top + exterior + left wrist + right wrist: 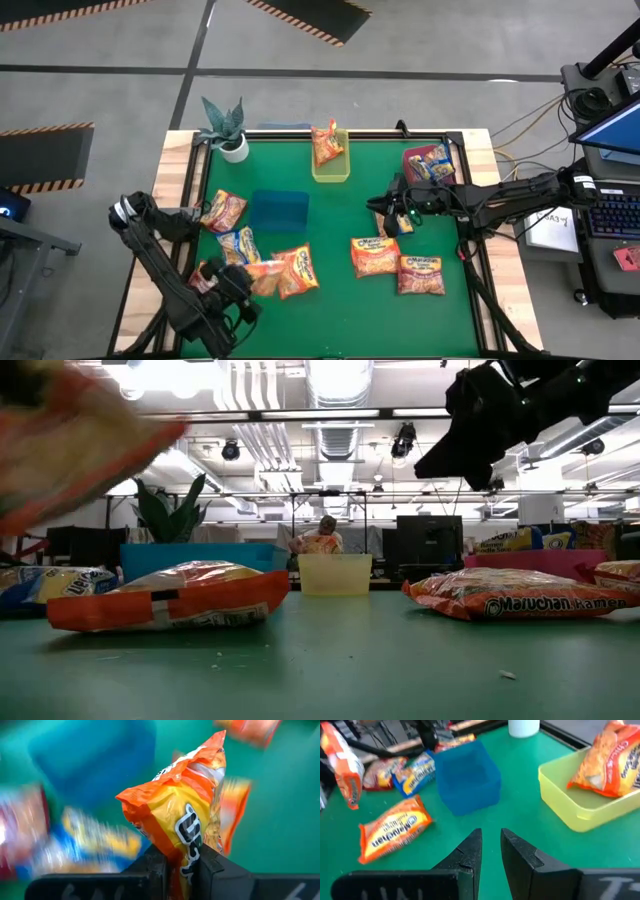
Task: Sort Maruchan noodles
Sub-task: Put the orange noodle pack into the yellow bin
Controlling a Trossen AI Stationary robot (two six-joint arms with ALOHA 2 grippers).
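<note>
My left gripper [243, 287] is near the table's near-left corner, shut on an orange-yellow Maruchan packet [175, 815], which shows blurred and high in the low view [70, 430]. My right gripper [490, 842] hovers over mid-table, slightly open and holding nothing. It stands right of the blue bin [278, 210]. Loose packets lie flat on the green mat: a red one [222, 210], a blue-edged one [240, 245], orange ones [298, 270] [375, 257] and a red one [420, 275]. One orange packet [327, 143] leans in the yellow bin [331, 170]. My left gripper pinches the orange-yellow packet between its two fingers [155, 867] by one end [182, 855]. The rest of the packet stands out beyond the fingertips. The packet is lifted clear of the mat in the low view.
The red bin [415, 158] at the far right holds packets. A potted plant [228, 128] stands at the far-left corner. Bare green mat lies between the blue bin and the right-hand packets. A raised black frame [470, 200] edges the mat.
</note>
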